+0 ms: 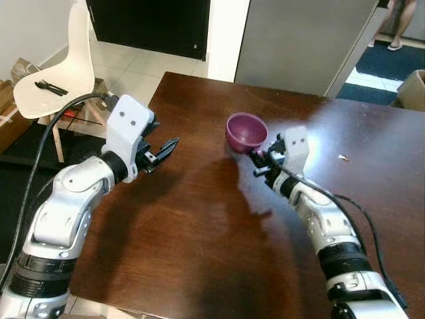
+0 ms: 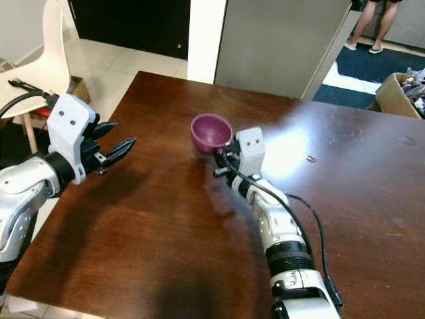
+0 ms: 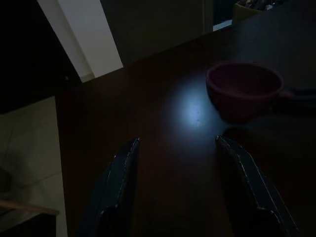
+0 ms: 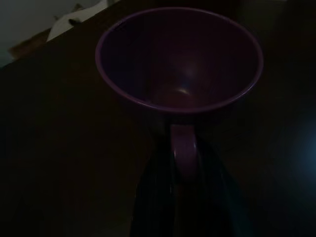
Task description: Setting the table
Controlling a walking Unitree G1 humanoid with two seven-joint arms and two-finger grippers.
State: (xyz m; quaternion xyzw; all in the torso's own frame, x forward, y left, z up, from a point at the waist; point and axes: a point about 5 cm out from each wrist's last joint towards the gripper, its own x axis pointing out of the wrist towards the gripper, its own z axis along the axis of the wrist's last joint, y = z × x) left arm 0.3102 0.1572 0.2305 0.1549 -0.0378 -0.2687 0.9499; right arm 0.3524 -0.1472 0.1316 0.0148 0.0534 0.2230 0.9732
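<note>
Right wrist view looks straight along the right end effector (image 4: 183, 163), whose two black fingers are pinched on the handle (image 4: 183, 150) of a purple cup (image 4: 178, 59), the open bowl of the cup facing up and apparently empty. Gripping by the handle keeps the fingers clear of the rim and lets the cup stay upright, which suits laying a place setting. From the head views the cup (image 1: 246, 130) stands on, or just above, the dark wooden bench (image 1: 199, 226), toward its far middle; I cannot tell whether its base is touching. The left end effector (image 1: 161, 151) hovers over the bench's left part, well apart from the cup, its fingers (image 3: 123, 170) spread and holding nothing, probably waiting its turn. Beyond the bench's left corner a white chair (image 1: 56, 80) carries dark forks (image 1: 50, 86) on its seat, likely the next items for the setting. A person's legs (image 2: 372, 26) stand on a blue mat in the far background.
</note>
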